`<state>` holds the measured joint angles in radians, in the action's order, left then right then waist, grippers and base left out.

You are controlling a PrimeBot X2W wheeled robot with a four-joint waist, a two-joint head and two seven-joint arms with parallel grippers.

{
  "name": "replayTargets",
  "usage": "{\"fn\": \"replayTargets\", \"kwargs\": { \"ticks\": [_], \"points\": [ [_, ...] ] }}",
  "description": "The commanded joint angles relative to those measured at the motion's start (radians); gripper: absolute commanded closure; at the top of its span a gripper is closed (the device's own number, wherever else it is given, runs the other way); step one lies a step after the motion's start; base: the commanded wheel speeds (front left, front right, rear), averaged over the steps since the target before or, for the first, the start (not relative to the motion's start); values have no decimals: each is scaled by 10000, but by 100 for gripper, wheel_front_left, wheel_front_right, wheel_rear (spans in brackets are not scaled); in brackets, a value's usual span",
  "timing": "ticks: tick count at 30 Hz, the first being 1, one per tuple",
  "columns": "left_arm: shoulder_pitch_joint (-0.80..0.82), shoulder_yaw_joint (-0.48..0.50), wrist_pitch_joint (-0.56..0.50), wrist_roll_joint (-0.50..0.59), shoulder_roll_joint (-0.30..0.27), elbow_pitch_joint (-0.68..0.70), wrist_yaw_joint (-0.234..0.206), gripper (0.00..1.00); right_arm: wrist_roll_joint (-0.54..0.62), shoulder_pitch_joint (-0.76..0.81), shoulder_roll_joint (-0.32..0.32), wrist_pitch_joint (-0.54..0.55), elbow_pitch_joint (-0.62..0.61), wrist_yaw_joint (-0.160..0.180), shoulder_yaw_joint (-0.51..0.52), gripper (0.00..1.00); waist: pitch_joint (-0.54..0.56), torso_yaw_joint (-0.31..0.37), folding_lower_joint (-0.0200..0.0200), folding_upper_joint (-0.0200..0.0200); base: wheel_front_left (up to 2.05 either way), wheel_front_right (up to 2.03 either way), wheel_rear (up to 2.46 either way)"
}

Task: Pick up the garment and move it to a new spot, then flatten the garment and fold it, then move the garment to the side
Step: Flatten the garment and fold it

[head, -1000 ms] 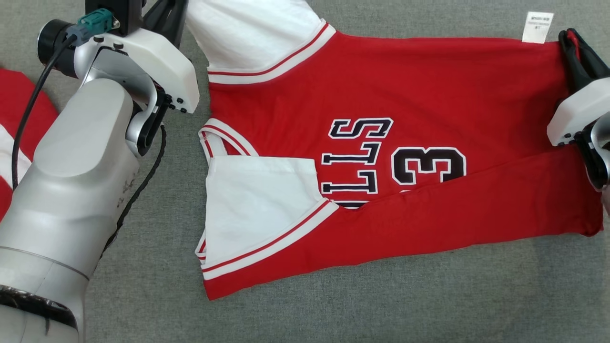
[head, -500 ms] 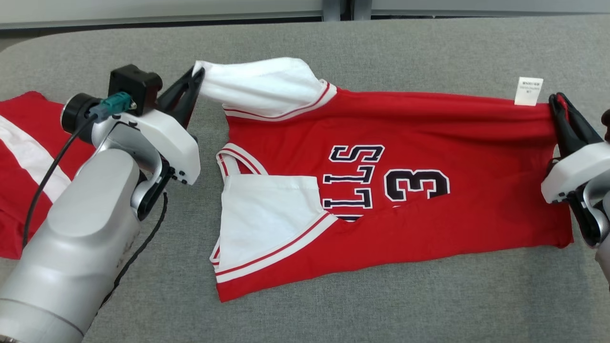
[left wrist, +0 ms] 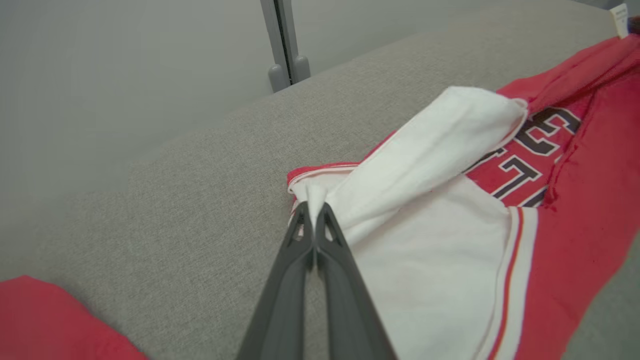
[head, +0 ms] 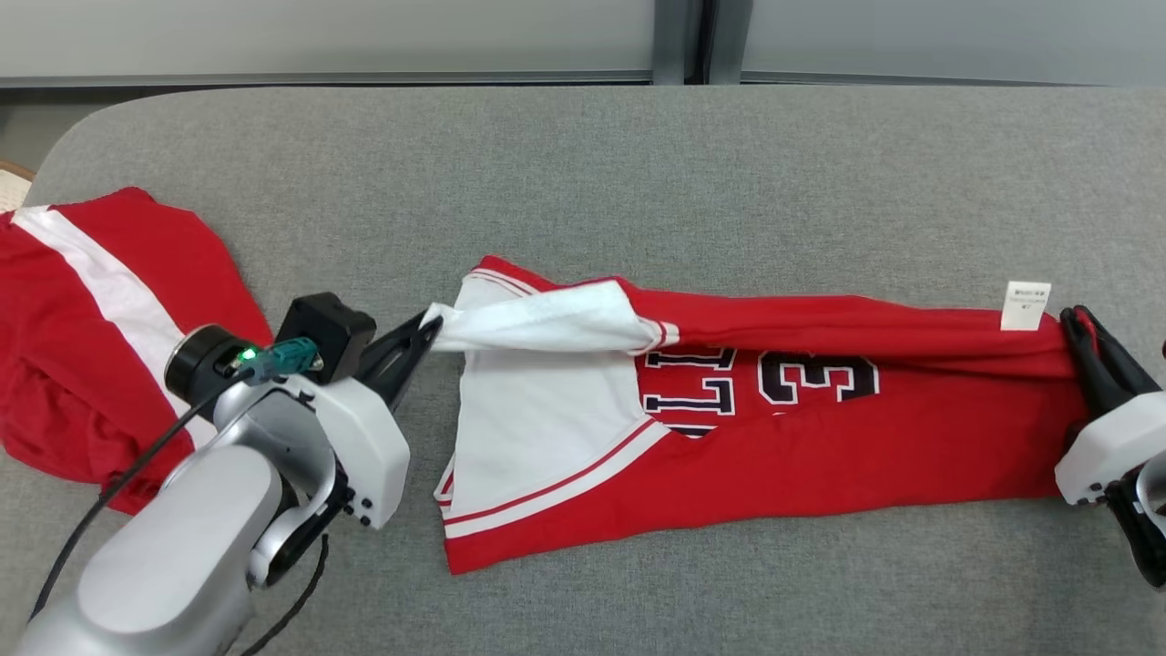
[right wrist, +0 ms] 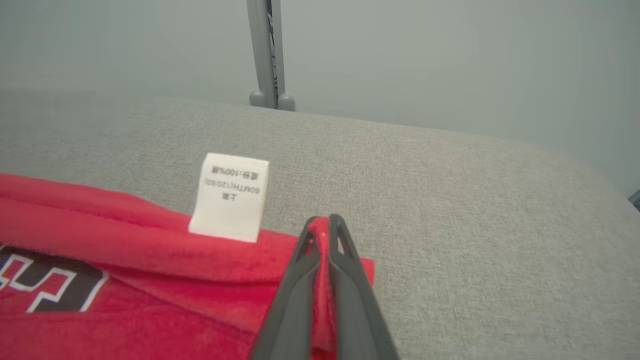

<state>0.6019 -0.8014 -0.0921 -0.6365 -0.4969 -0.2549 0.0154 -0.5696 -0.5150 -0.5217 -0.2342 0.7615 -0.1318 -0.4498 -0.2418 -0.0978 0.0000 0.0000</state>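
We see the red basketball jersey with white sleeve panels and dark lettering stretched sideways on the grey fabric surface, its far long edge folded toward us, a white care tag standing upright.

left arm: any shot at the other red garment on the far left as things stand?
Probably not yet. The left gripper is shut on the jersey at its white sleeve, so it is occupied. The second red garment lies partly under that arm's wrist; the path looks free once it releases.
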Motion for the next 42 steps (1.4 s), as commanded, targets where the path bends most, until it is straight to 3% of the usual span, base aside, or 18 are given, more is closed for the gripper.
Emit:
{"fn": "replayTargets", "kwargs": {
  "ticks": [1,9,20,22,23,28,30,31,32,33,34,39,42],
  "points": [
    [-137,-8,-69,-60,-107,105,-67,100,-68,143,-67,51,-52,22,-25,100,30,-13,0,0,0,0,0],
    [-1148,-464,-1435,-303,-921,1859,-371,100,-530,797,-351,729,-550,22,-209,100,147,-4,0,0,0,0,0],
    [-1656,-859,-2040,-507,-1030,2286,-513,100,-953,1370,-613,1784,-1108,22,-331,100,219,108,0,0,0,0,0],
    [-1685,-913,-2101,-507,-1033,2239,-484,100,-961,1420,-671,1968,-1163,22,-303,59,238,124,0,0,0,0,0],
    [-1690,-956,-2137,-508,-1043,2209,-464,100,-1006,1465,-677,2082,-1147,22,-259,0,251,127,0,0,0,0,0],
    [-1646,-932,-2150,-503,-1108,2106,-502,100,-932,1600,-672,2273,-1146,22,59,0,334,130,0,0,0,0,0],
    [-1655,-937,-2142,-549,-1097,2074,-501,87,-889,1649,-636,2329,-1150,22,195,0,377,124,0,0,0,0,0],
    [-1676,-954,-2172,-580,-1096,2066,-486,64,-836,1642,-658,2307,-1135,22,305,0,400,121,0,0,0,0,0],
    [-1701,-969,-2200,-613,-1100,2070,-478,50,-784,1615,-672,2261,-1118,22,422,0,421,121,0,0,0,0,0],
    [-1726,-985,-2207,-639,-1101,2091,-465,5,-700,1584,-665,2219,-1111,22,532,0,444,122,0,0,0,0,0],
    [-1757,-994,-2225,-674,-1096,2117,-442,0,-598,1539,-648,2136,-1067,22,664,0,465,123,0,0,0,0,0],
    [-1790,-859,-2085,-943,-1070,2318,-280,0,10,1301,-467,1581,-902,22,1345,0,539,119,0,0,0,0,0],
    [-1662,-426,-1480,-1014,-980,2289,-589,0,490,1176,-194,949,-942,22,1852,0,593,104,0,0,0,0,0]
  ]
}}
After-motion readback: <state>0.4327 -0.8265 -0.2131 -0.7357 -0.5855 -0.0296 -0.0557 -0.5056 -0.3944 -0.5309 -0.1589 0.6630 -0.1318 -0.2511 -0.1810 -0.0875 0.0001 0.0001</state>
